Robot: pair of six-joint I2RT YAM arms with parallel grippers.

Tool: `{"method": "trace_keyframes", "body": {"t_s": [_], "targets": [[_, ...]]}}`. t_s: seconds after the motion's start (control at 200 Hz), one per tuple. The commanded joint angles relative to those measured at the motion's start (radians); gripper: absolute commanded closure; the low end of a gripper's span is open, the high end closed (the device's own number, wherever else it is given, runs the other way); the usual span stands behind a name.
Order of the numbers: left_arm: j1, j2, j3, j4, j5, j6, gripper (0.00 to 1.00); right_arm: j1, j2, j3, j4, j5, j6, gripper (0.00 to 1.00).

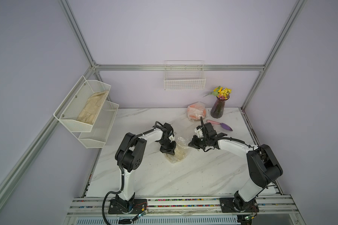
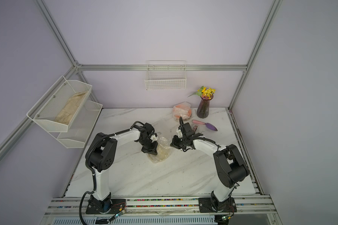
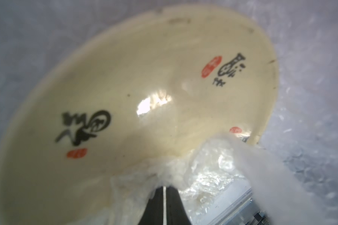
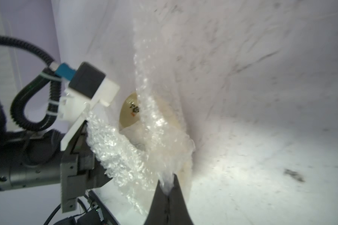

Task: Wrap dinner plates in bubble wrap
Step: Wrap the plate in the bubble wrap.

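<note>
A pale cream dinner plate (image 3: pixel 135 97) with dark brush marks and red stamps lies mid-table, partly covered by clear bubble wrap (image 1: pixel 180 145). My left gripper (image 1: pixel 169 153) is at the plate's left edge, shut on a bunched fold of bubble wrap (image 3: pixel 203 165). My right gripper (image 4: pixel 167 187) comes from the right and is shut on a strip of the bubble wrap (image 4: pixel 150 136), pulled up over the plate (image 4: pixel 129 113). In both top views an orange plate in bubble wrap (image 1: pixel 196 112) (image 2: pixel 182 112) rests at the back of the table.
A purple vase of flowers (image 1: pixel 219 107) and a pink-handled purple trowel (image 1: pixel 220 124) sit at the back right, close behind my right arm. A wire basket (image 1: pixel 184 81) hangs on the back wall. White mesh shelves (image 1: pixel 98 134) on the left wall hold a beige cloth (image 1: pixel 92 109).
</note>
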Motion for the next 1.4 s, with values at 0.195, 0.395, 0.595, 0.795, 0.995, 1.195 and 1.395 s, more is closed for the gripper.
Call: {"method": "trace_keyframes", "body": {"t_s": [0.195, 0.395, 0.595, 0.795, 0.995, 1.195, 1.395], "targets": [[0.028, 0.065, -0.048, -0.044, -0.181, -0.001, 0.91, 0.186, 0.161, 0.028, 0.21, -0.05, 0.159, 1.0], [0.038, 0.011, -0.081, -0.001, -0.142, -0.036, 0.91, 0.204, 0.269, 0.051, 0.182, -0.047, 0.18, 1.0], [0.069, -0.169, 0.004, -0.086, -0.155, -0.064, 0.85, 0.203, 0.28, 0.041, 0.06, 0.036, 0.209, 1.0], [0.046, -0.28, 0.02, -0.099, 0.048, -0.091, 0.76, 0.205, 0.297, 0.041, 0.08, 0.036, 0.252, 1.0], [0.029, -0.266, -0.15, 0.136, 0.29, -0.173, 0.74, 0.205, 0.297, 0.044, 0.083, 0.033, 0.262, 1.0], [0.029, -0.164, -0.149, 0.093, 0.146, -0.129, 0.79, 0.205, 0.287, 0.046, 0.063, 0.04, 0.256, 1.0], [0.029, -0.105, -0.173, 0.01, -0.053, -0.075, 0.84, 0.205, 0.28, 0.052, 0.04, 0.047, 0.248, 1.0]]}}
